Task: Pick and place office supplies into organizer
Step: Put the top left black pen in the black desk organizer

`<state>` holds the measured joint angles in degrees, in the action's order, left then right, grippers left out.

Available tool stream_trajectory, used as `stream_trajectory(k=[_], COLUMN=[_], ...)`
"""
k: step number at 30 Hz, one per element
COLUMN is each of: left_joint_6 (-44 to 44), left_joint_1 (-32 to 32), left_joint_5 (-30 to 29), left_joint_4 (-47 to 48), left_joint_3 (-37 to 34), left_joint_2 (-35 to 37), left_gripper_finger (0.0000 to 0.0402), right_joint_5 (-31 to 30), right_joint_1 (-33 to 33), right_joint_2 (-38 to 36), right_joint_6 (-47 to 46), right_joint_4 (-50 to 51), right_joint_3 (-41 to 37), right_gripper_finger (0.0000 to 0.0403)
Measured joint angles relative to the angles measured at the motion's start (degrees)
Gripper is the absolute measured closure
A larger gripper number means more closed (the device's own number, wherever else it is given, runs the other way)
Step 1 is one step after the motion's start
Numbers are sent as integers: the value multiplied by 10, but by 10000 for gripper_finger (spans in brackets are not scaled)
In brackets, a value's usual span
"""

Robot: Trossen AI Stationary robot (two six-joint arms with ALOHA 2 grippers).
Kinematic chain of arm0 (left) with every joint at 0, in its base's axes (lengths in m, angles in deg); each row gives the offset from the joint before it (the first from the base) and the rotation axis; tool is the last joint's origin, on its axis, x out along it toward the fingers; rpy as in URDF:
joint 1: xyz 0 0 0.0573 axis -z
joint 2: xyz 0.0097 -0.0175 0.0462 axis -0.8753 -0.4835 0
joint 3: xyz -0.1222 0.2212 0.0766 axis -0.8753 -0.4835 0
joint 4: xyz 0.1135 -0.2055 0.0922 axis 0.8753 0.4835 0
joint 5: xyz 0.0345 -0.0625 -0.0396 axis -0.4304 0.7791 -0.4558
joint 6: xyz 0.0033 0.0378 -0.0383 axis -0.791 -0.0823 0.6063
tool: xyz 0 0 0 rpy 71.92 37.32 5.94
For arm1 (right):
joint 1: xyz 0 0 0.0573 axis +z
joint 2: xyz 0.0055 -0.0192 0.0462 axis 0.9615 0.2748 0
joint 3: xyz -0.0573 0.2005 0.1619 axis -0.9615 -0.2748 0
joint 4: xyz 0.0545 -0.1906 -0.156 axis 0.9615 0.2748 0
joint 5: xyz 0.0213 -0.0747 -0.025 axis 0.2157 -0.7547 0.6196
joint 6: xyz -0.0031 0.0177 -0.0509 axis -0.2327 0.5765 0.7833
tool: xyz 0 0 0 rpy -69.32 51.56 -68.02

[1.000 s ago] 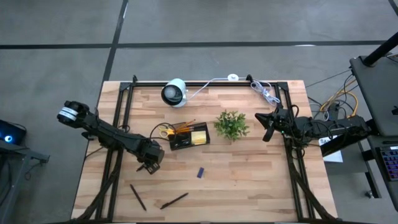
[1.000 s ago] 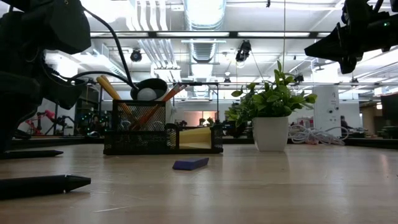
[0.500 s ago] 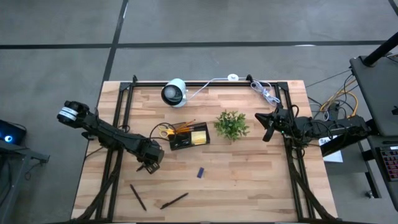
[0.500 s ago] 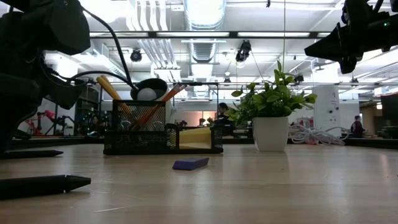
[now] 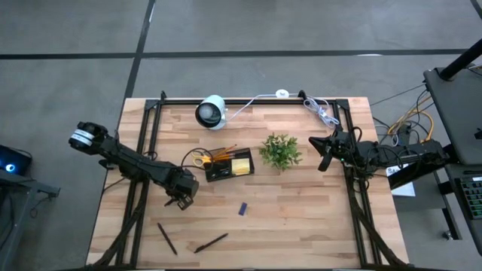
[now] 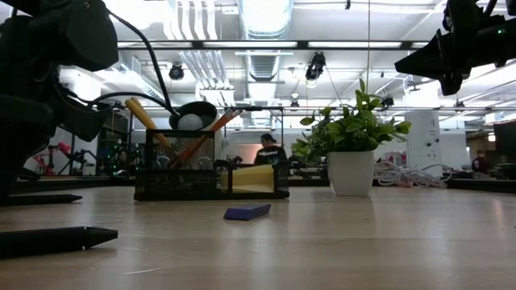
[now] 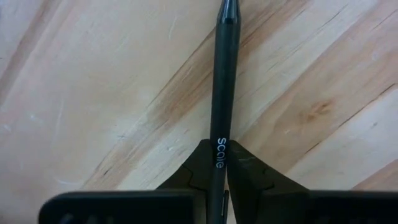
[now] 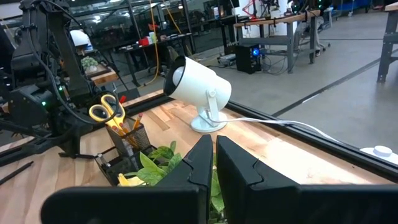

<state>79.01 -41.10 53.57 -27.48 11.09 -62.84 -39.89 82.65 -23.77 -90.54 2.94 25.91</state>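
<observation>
High view: the left arm is reaching in from the table's left edge, and the left gripper (image 5: pixel 181 197) is pointing down at the wood just left of the organizer (image 5: pixel 228 167). Its wrist camera is showing the two fingers (image 7: pixel 198 167) pressed in on a thin black pen (image 7: pixel 222 93), which is running straight out from between them, lying on the wooden table (image 5: pixel 301 218). The right arm is stretching in from the right edge, with the right gripper (image 5: pixel 324 153) hanging above the table beside the green plant (image 5: pixel 281 150), its fingers pressed together and holding nothing.

The organizer is sitting near the table's middle. Orange pencils (image 5: pixel 223 153) and yellow-handled scissors (image 5: pixel 199 159) are standing in its mesh cup, and a yellow sticky-note pad (image 5: pixel 241 164) is sitting in the compartment toward the plant.

Two more black pens (image 5: pixel 166 238) (image 5: pixel 210 242) are lying near the front edge, well apart from the organizer, and a small blue piece (image 5: pixel 243 208) is lying between them and the tray. A white camera-like device (image 5: pixel 212 111) is standing near the back edge.
</observation>
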Motion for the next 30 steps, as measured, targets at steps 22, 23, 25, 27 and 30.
stream_trajectory(k=[22, 23, 25, 27, 30], left_joint_6=[-66, -78, -99, -117, -120], left_joint_1=[0, 0, 0, 0, 0], left_joint_5=[10, 10, 11, 11, 11], left_joint_4=[-28, -34, -44, -66, -91], left_joint_3=[10, 13, 17, 21, 23], left_joint_2=[76, 76, 75, 71, 68], left_gripper_finger=[389, 389, 389, 389, 389], right_joint_5=[0, 0, 0, 0, 0], right_joint_1=[0, 0, 0, 0, 0], right_joint_2=[0, 0, 0, 0, 0], right_joint_6=[0, 0, 0, 0, -1], right_joint_4=[0, 0, 0, 0, 0], right_joint_3=[0, 0, 0, 0, 0], right_gripper_finger=[390, 390, 390, 390, 390])
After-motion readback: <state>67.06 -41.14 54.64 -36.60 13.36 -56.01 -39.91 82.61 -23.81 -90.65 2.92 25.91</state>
